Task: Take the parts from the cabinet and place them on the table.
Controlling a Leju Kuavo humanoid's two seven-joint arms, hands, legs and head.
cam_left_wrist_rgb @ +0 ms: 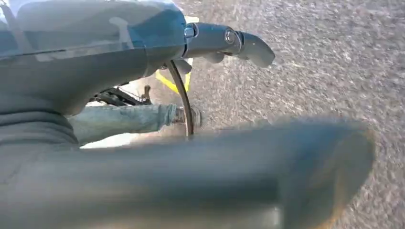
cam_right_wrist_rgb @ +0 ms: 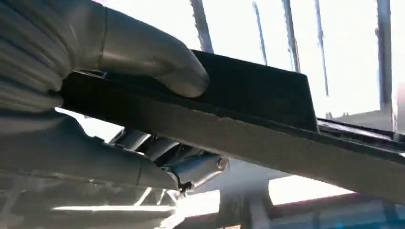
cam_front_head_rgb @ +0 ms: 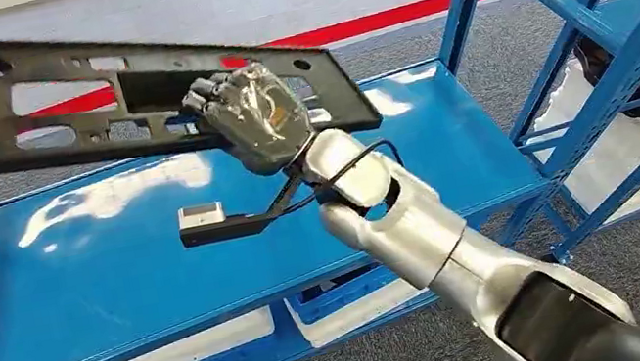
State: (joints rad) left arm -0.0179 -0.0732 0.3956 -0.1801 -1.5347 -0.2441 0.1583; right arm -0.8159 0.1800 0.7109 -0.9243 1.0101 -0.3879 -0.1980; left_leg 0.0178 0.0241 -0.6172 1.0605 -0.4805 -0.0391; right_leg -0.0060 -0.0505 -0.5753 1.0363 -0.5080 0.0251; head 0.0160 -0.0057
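Over the blue worktop (cam_front_head_rgb: 114, 276), beside the blue cabinet (cam_front_head_rgb: 609, 40), the right hand (cam_front_head_rgb: 250, 118) clamps the long black part (cam_front_head_rgb: 34, 102) in mid-air, so pickup looks done and setting down remains

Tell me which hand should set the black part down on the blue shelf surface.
Right. The right hand already grips the black part above the blue shelf surface. The left hand points at grey floor and holds nothing.
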